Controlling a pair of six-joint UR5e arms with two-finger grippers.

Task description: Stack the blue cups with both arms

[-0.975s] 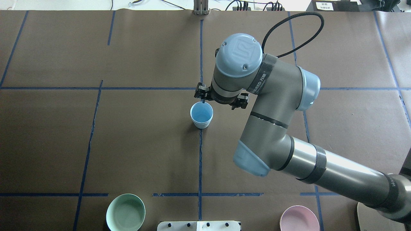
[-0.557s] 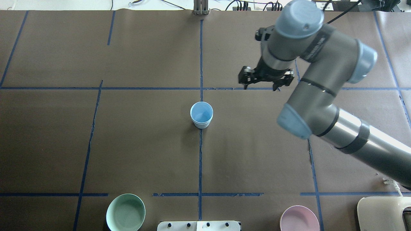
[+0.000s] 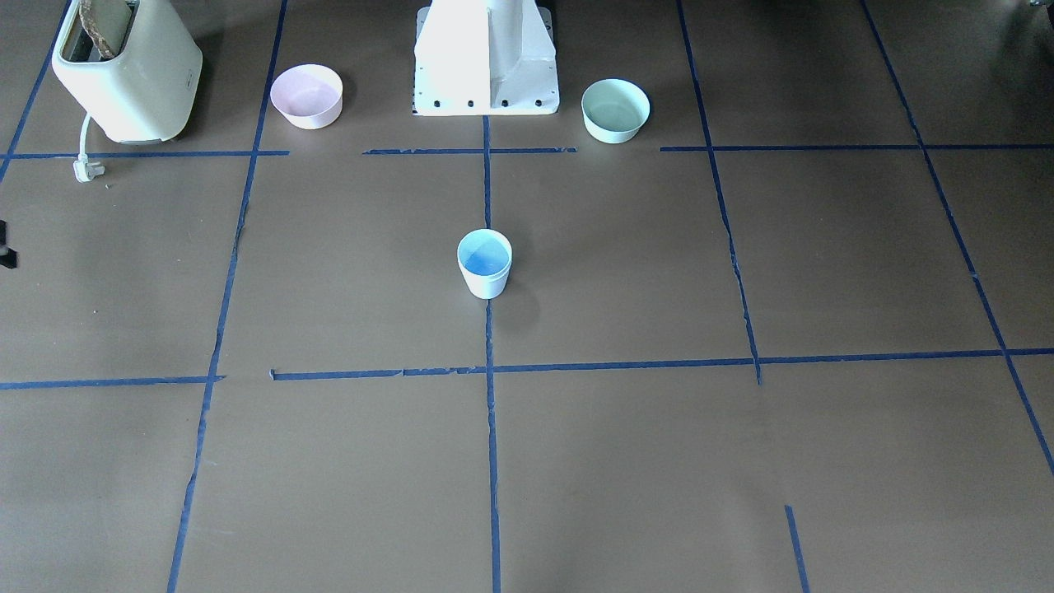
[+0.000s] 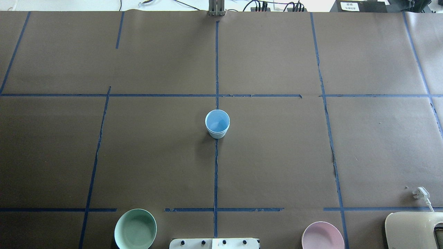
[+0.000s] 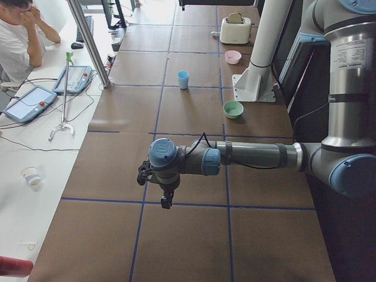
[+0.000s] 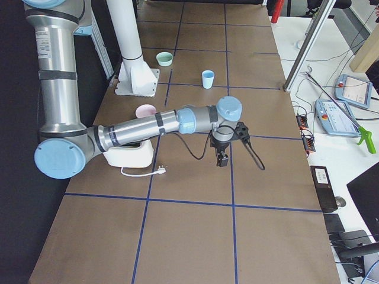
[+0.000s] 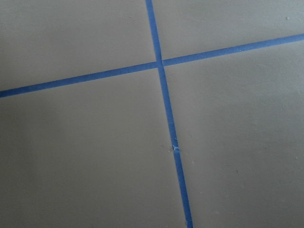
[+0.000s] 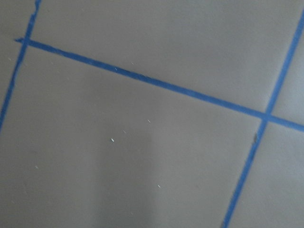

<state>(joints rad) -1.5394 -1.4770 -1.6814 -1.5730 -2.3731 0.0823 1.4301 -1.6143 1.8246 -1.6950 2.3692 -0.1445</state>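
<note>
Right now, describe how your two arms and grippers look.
The grey tubular left arm and right arm have light blue joint caps, black bands and a printed label on the upright segment. Black cables loop to the black two-finger left gripper and right gripper.

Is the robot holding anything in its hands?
Nothing, it seems. The blue cup stands alone on the table; the left gripper and right gripper hover away from it, apparently empty.
</note>
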